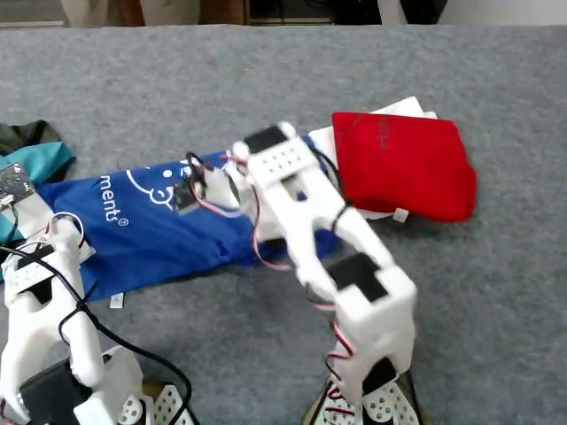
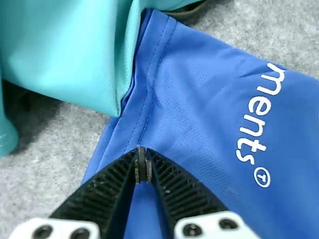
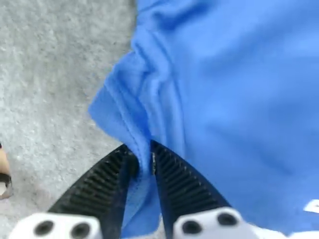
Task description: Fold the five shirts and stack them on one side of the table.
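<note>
A blue shirt point(image 1: 151, 230) with white print lies stretched across the left and middle of the grey table point(image 1: 496, 292). My left gripper point(image 2: 142, 167) is shut on the blue shirt point(image 2: 199, 119) near its corner, next to a teal shirt point(image 2: 65, 50). My right gripper point(image 3: 142, 159) is shut on a bunched edge of the blue shirt point(image 3: 234, 84); in the high view the right gripper point(image 1: 195, 184) sits at the front edge of the shirt's right part. A folded red shirt point(image 1: 403, 164) rests on a white one point(image 1: 407, 108) at the back right.
At the far left edge lie the teal shirt point(image 1: 40, 159) and a dark green garment point(image 1: 22, 135). The left arm point(image 1: 40, 301) stands at the front left and the right arm point(image 1: 363, 301) at front centre. Bare grey cloth spreads at the front right and back.
</note>
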Robot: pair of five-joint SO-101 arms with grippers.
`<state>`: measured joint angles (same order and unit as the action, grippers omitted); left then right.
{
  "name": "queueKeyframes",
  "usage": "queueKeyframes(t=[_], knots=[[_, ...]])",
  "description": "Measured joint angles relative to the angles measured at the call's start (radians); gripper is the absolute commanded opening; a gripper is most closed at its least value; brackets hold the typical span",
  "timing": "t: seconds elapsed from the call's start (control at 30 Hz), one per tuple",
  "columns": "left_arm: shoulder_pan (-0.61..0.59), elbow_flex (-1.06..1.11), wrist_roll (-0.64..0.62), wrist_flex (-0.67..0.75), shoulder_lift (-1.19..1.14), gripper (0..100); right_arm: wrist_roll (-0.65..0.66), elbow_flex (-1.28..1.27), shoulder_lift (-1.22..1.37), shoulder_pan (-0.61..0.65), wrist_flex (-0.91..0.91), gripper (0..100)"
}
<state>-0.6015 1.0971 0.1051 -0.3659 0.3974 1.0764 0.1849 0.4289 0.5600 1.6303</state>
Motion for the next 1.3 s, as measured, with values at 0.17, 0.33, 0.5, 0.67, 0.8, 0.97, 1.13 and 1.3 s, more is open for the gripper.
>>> queueKeyframes(t=[0.17,0.33,0.5,0.67,0.8,0.97,1.13,1.3], knots=[[0.0,0.0,0.0,0.0,0.0,2,0.018,0.393,0.207,0.0,0.126,0.2],[0.0,0.0,0.0,0.0,0.0,2,0.052,0.632,0.381,0.0,0.13,0.3],[0.0,0.0,0.0,0.0,0.0,2,0.055,0.733,0.47,0.0,0.133,21.4],[0.0,0.0,0.0,0.0,0.0,2,0.055,0.77,0.476,0.0,0.133,36.7],[0.0,0.0,0.0,0.0,0.0,2,0.055,0.818,0.476,0.0,0.133,26.9],[0.0,0.0,0.0,0.0,0.0,2,0.015,0.812,0.468,-0.018,0.133,0.0],[0.0,0.0,0.0,0.0,0.0,2,-0.017,0.6,0.334,-0.017,0.133,0.5],[0.0,0.0,0.0,0.0,0.0,2,-0.069,0.315,0.167,-0.017,0.133,0.1]])
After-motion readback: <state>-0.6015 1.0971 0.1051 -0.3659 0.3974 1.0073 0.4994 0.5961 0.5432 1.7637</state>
